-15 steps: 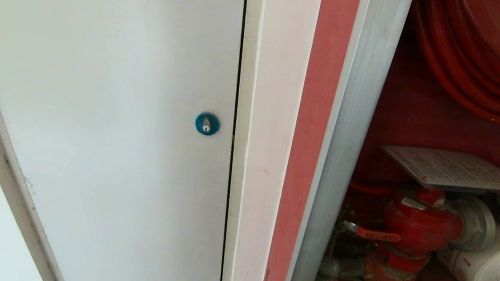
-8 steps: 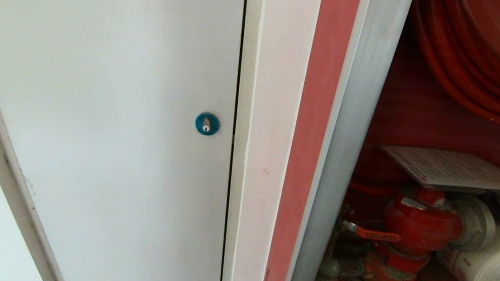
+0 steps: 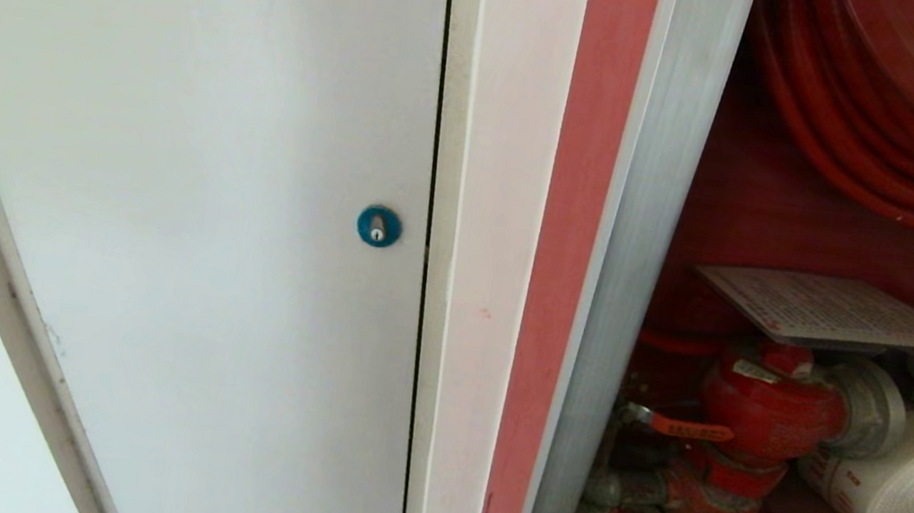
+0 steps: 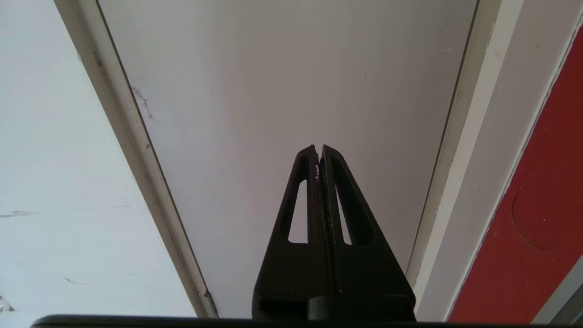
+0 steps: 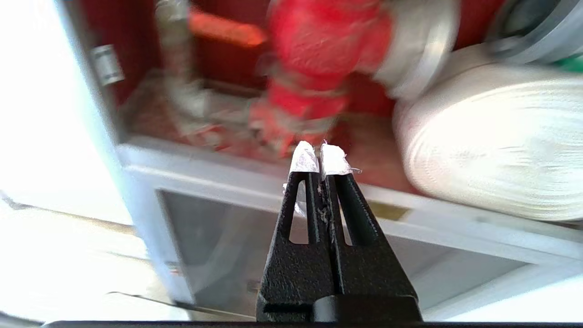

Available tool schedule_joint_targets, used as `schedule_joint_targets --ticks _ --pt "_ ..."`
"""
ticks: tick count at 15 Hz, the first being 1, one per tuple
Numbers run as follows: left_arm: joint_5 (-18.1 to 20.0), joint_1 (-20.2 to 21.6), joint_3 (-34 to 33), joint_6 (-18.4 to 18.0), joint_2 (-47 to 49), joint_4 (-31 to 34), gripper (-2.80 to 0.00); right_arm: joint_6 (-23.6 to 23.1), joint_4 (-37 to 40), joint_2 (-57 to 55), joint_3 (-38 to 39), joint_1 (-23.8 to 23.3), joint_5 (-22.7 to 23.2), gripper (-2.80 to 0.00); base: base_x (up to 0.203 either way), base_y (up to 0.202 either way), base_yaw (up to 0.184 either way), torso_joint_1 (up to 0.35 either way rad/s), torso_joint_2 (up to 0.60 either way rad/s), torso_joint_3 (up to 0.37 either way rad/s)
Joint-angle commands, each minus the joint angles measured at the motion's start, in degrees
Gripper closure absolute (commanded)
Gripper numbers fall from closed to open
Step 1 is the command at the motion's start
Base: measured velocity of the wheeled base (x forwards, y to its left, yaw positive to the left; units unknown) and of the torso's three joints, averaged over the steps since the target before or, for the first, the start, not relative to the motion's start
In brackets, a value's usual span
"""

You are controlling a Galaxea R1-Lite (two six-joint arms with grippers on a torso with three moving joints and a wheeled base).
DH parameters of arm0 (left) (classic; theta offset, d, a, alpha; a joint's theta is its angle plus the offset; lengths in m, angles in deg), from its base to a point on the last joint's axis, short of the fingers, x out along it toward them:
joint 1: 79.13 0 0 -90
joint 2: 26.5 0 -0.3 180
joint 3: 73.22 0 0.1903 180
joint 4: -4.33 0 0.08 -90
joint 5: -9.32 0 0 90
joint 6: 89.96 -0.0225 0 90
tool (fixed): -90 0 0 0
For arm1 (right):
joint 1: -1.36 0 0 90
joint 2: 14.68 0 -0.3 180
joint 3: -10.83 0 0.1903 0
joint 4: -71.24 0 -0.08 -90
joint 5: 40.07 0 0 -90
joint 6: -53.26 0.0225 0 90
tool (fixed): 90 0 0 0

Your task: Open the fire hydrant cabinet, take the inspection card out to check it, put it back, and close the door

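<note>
Inspection card (image 3: pixel 830 309) atop valve (image 3: pixel 770 408).

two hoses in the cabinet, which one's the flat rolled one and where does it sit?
The white rolled hose, lying on the fire hydrant cabinet floor right of the red hydrant valve. The other, the red hose, is round tubing coiled on the reel above.
</note>
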State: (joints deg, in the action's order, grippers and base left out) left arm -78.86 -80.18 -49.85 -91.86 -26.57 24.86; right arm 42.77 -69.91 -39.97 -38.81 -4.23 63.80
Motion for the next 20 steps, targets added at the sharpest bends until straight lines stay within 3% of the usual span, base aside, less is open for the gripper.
schedule_joint_targets --ticks 1,3,5,8,13,20 --pt "0.03 -0.01 -1.23 -0.03 -0.01 -0.06 0.00 4.59 -0.12 8.51 5.07 2.76 -0.55 0.00 0.000 0.000 0.000 0.000 0.00 0.000" --pt "0.03 -0.01 -1.23 -0.03 -0.01 -0.06 0.00 8.42 -0.99 13.34 10.59 3.70 -1.21 0.00 0.000 0.000 0.000 0.000 0.00 0.000" --pt "0.03 -0.01 -1.30 -0.03 -0.01 -0.06 0.00 11.29 -8.52 15.08 15.10 4.35 -5.95 0.00 0.000 0.000 0.000 0.000 0.00 0.000" --pt "0.03 -0.01 -1.25 -0.03 -0.01 -0.06 0.00 11.96 -17.23 20.12 21.66 4.91 -8.07 0.00 0.000 0.000 0.000 0.000 0.00 0.000" --pt "0.03 -0.01 -1.32 -0.03 -0.01 -0.06 0.00 11.17 -17.51 25.38 26.28 5.16 -14.43 0.00 0.000 0.000 0.000 0.000 0.00 0.000" --pt "0.03 -0.01 -1.23 -0.03 -0.01 -0.06 0.00 13.18 -15.30 25.29 26.27 5.24 -14.74 0.00 0.000 0.000 0.000 0.000 0.00 0.000"
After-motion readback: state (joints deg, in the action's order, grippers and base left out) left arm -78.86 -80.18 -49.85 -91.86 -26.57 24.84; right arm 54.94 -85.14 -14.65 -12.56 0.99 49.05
